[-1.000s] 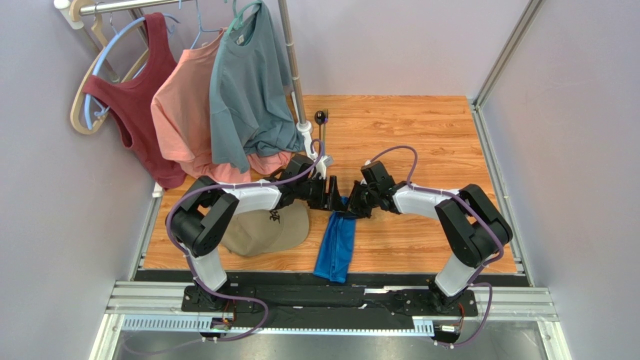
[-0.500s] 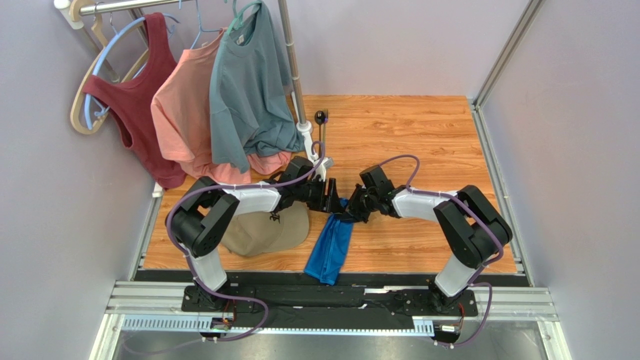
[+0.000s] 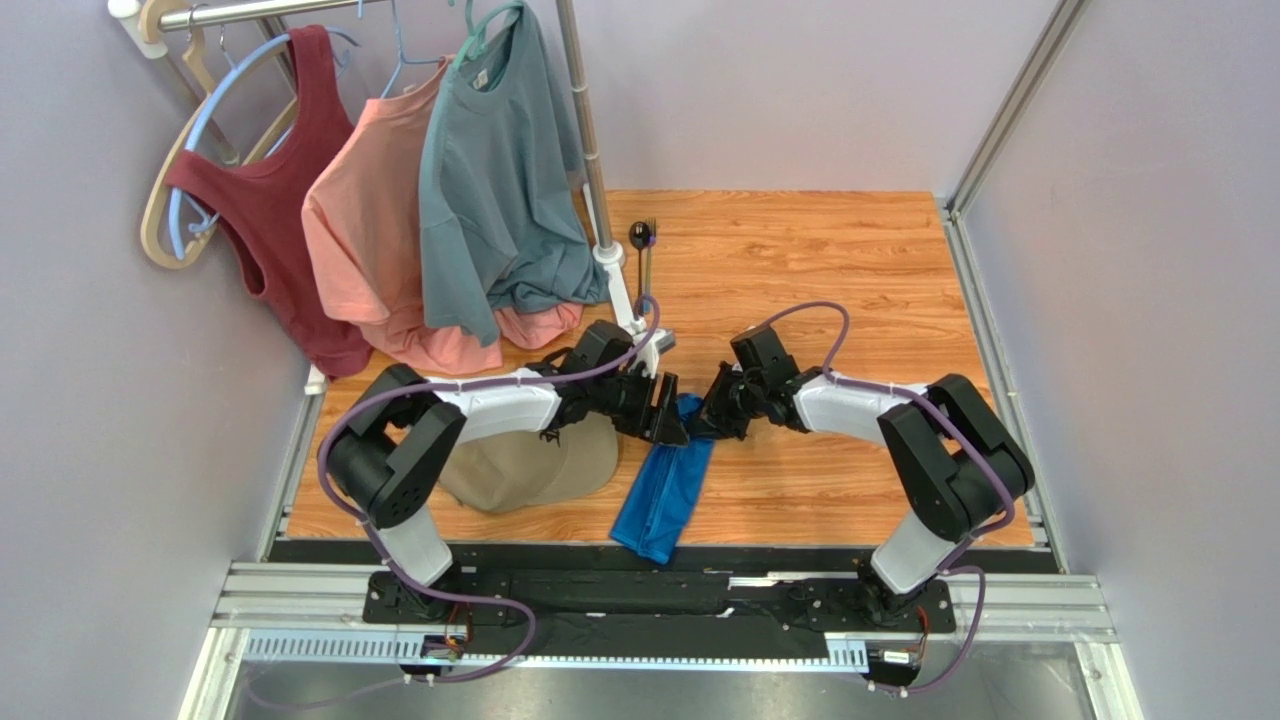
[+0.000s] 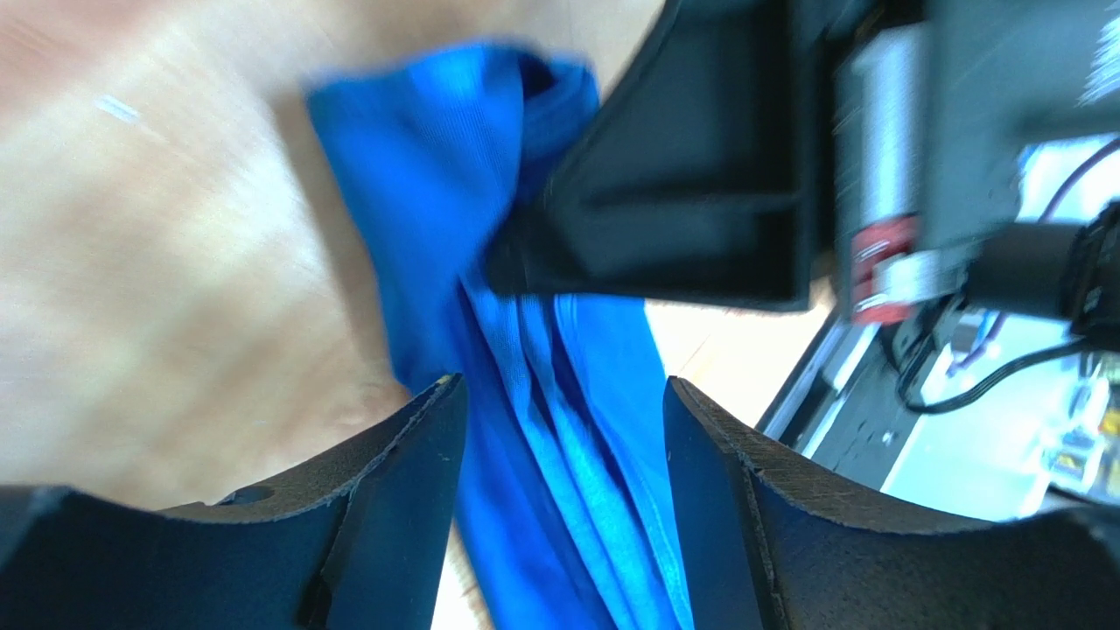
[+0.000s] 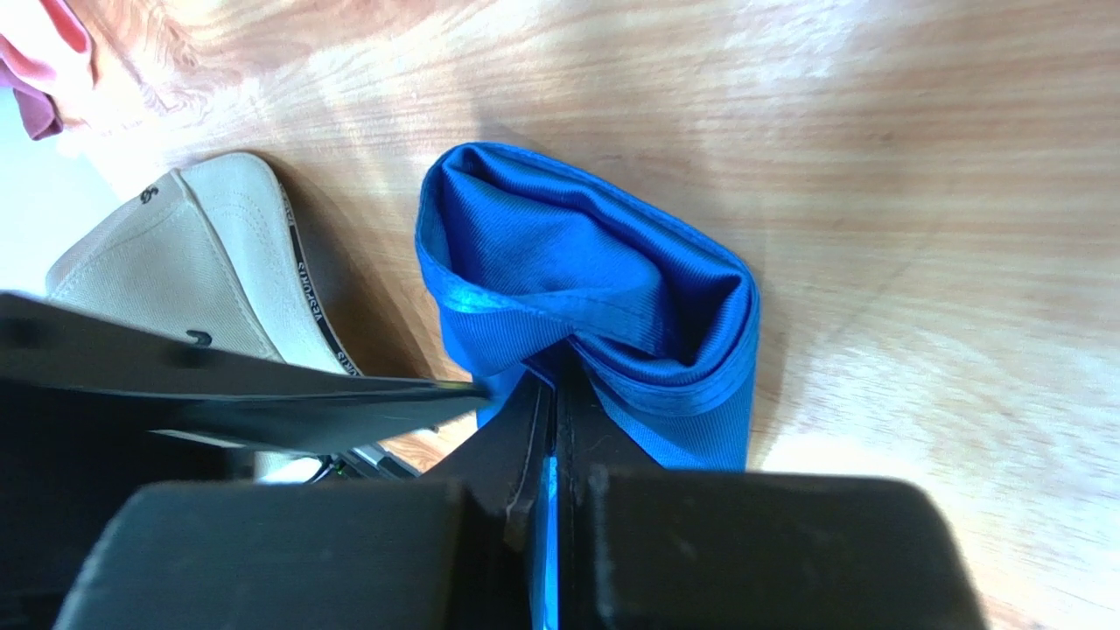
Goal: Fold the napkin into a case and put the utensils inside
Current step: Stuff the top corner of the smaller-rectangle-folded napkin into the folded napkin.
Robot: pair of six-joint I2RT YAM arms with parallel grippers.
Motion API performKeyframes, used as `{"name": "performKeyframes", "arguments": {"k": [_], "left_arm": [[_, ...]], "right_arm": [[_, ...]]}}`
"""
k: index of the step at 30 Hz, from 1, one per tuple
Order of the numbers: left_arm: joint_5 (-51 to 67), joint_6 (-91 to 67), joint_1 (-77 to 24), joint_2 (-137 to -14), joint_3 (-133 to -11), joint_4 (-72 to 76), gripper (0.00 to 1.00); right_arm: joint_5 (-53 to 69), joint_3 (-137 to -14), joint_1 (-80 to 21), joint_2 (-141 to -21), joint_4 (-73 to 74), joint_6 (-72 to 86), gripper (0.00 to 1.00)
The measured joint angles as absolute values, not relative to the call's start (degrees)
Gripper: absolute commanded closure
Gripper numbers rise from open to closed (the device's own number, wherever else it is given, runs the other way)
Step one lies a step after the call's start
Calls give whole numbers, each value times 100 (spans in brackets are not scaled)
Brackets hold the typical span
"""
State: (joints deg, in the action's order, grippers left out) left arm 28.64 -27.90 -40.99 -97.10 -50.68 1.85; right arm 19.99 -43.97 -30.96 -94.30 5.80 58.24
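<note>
while the napkin (image 3: 661,503) is already gathered into a long narrow strip, it does not yet read as a finished case: its far end is bunched and rumpled, and nothing lies inside it. it lies on the wooden table (image 3: 842,270) near the front edge, just right of the tan cap (image 3: 526,458), running from the two grippers toward the near edge. the right gripper (image 5: 550,394) is pinched tight on the cloth's far end, blue fabric caught between its fingers. the left gripper (image 4: 563,394) stands with its fingers spread, the strip showing between them and no cloth clamped, right beside the other gripper. a dark spoon (image 3: 643,236) lies well apart at the far side, by the foot of the clothes rack; the fork i cannot make out. so the folding looks mostly done but needs tidying, and, as i judge it, fetching and loading the utensils is all still ahead.

compared with a second ago, the strip's near end has swung to the left, so the cloth now lies slanted rather than straight, and the left arm has pushed slightly nearer, closing in on the held end.
</note>
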Motion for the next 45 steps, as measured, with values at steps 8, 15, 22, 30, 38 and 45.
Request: {"name": "performKeyframes", "arguments": {"k": [8,15,22,30,38,45], "left_arm": [[2738,-2757,-4456,-9974,-5107,-38,34],[2550,-2626,-4460,-9891,-5144,-276,36],[2130,-2370,-4460,-9450,-5172,-781,64],[1806,-2276,-4442,-9566,-5284,-993,84],[1586,-2368,-4427,-9946,-5321,-902,96],[1809,-2751,-4442,-10143,-5328,-423,100]], "right_arm": [[2003,-4405,-3028,-9411,711,5706,100],[2021,-4497,-3028,-9430,725,5693,100],[2040,-4504,-3028,-9494,727,5653,100],[2056,-4506,-3028,-9494,729,5603,100],[2069,-4517,-3028,-9494,746,5607,100],[2045,-4560,-3030,-9494,729,5878,100]]}}
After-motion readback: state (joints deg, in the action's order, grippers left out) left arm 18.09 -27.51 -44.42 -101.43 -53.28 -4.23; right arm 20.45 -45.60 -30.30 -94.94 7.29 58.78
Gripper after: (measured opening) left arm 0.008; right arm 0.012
